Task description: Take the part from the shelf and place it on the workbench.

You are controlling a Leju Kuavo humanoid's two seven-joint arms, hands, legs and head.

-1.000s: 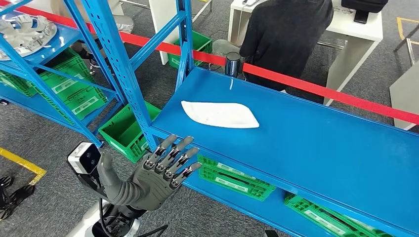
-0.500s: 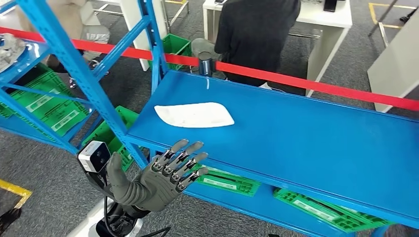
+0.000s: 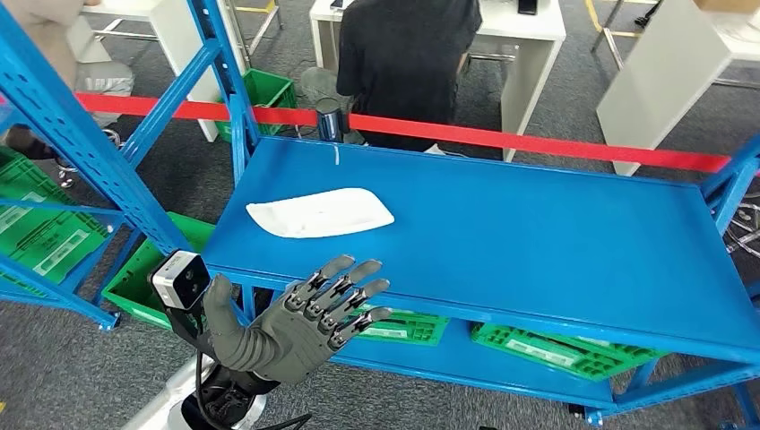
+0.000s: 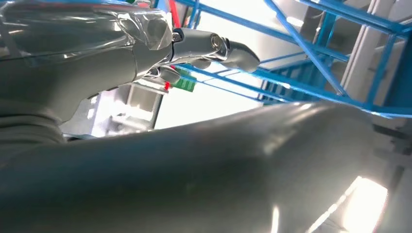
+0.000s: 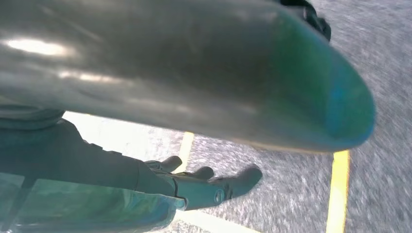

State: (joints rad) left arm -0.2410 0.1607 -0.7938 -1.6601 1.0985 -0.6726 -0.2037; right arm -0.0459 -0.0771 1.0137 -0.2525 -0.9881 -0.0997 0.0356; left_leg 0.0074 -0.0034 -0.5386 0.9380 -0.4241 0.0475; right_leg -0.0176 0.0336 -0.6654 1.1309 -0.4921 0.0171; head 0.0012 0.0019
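Raised before the front edge of the blue shelf [image 3: 556,242], left hand [image 3: 287,322] spreading its fingers [image 3: 345,269] wide apart, palm empty, gripping nothing. Hovering short of the white part [image 3: 320,213], well clear of it, fingertips reaching just over the shelf's near lip. Lying flat on the shelf's top deck, toward its left end, near the blue upright post [image 3: 235,90], touching nothing else. Mounted at the left wrist, a white-and-black camera block [image 3: 180,279], facing up and outward.

Hanging low over grey carpet [image 5: 379,58] crossed by yellow floor lines [image 5: 337,194], right hand [image 5: 194,187] showing dark fingers [image 5: 243,179] stretched out and loosely parted, holding nothing. Looming large and blurred across both wrist pictures, the grey thumb [image 5: 194,73].

Running behind the shelf, a red barrier tape [image 3: 538,141], fed from a dark post head [image 3: 332,121]. Sitting beyond the tape at a white desk [image 3: 529,54], a person in a dark top [image 3: 403,54], back turned. Resting on the lower deck, green crates [image 3: 538,345] bearing pale labels; lying on the floor to the left between the shelf and a neighbouring rack, another green crate [image 3: 143,269]. Standing at far right, a white cabinet side [image 3: 663,81].
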